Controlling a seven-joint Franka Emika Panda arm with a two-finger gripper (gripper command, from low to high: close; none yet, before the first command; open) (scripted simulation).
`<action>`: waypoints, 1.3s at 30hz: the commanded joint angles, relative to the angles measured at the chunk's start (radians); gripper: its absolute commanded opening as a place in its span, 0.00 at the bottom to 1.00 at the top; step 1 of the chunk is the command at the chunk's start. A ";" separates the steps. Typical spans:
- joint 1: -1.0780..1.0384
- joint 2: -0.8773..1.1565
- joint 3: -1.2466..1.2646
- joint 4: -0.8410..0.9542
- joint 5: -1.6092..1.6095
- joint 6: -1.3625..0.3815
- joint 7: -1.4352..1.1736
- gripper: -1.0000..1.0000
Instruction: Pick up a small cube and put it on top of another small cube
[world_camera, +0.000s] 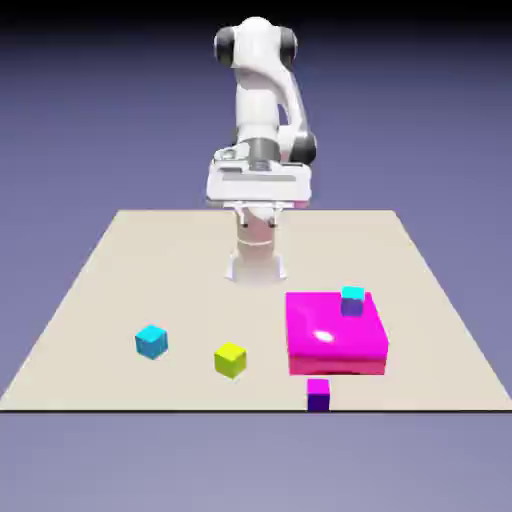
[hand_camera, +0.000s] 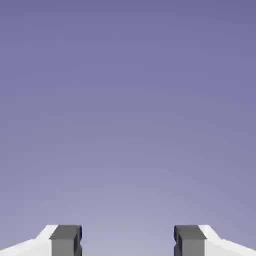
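Note:
The small cube (world_camera: 151, 341), cyan all over, lies on the table toward the exterior view's left. Another small cube (world_camera: 352, 300), cyan on top with purple sides, stands on the far right corner of a large magenta block (world_camera: 335, 335). My gripper (world_camera: 258, 192) hangs high above the table's far side, well away from both cubes. In the hand view the gripper (hand_camera: 127, 242) is open: its two grey fingertips (hand_camera: 65, 241) stand wide apart with only the blue-violet backdrop between them. Neither cube appears in the hand view.
A yellow-green cube (world_camera: 230, 359) sits near the table's middle front. A small purple cube with a magenta top (world_camera: 318, 393) lies just in front of the magenta block, close to the table's (world_camera: 120, 270) front edge.

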 joint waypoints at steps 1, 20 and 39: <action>0.016 0.036 -0.026 0.013 -0.025 -0.024 -0.022 0.50; 0.313 0.725 -0.521 0.267 -0.505 -0.483 -0.432 0.50; 0.403 1.004 -0.695 0.361 -0.681 -0.616 -0.572 0.00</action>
